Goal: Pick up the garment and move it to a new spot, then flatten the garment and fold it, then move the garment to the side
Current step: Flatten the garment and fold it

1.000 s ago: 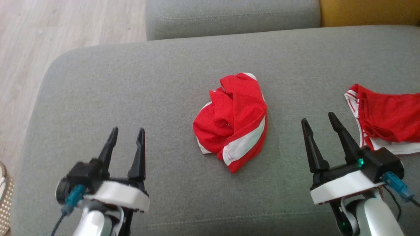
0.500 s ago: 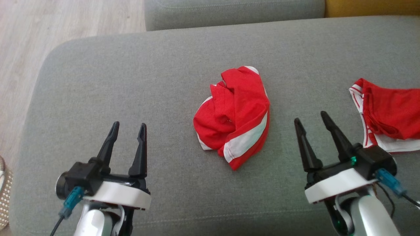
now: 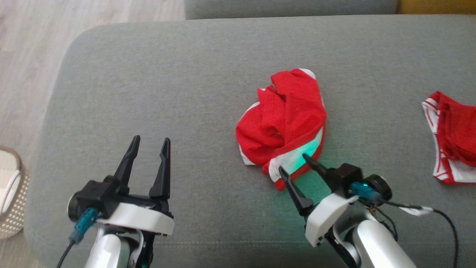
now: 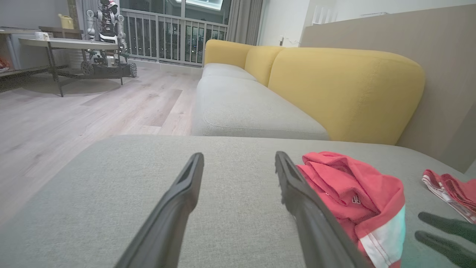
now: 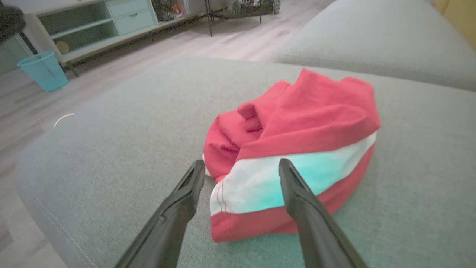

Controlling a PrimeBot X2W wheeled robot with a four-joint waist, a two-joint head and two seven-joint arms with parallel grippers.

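**Head view:** a crumpled red garment with a white band [image 3: 284, 119] lies near the middle of the grey fabric sofa cushion [image 3: 148, 93]. The right gripper [image 3: 293, 162], jaws spread and empty, is set at its near hem — judged ready for pick-up. The left gripper [image 3: 152, 139], likewise spread, is held apart toward the front edge. A second red-and-white cloth [image 3: 452, 141] lies by the right edge.

**Left wrist view:** nothing is grasped.

**Right wrist view:** the band is framed between the spread jaws — unobstructed.

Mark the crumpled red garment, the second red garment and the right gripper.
crumpled red garment [image 3: 286, 119], head view, red middle folds
second red garment [image 3: 456, 136], head view, its red cloth
right gripper [image 3: 292, 162], head view, midway between its fingertips
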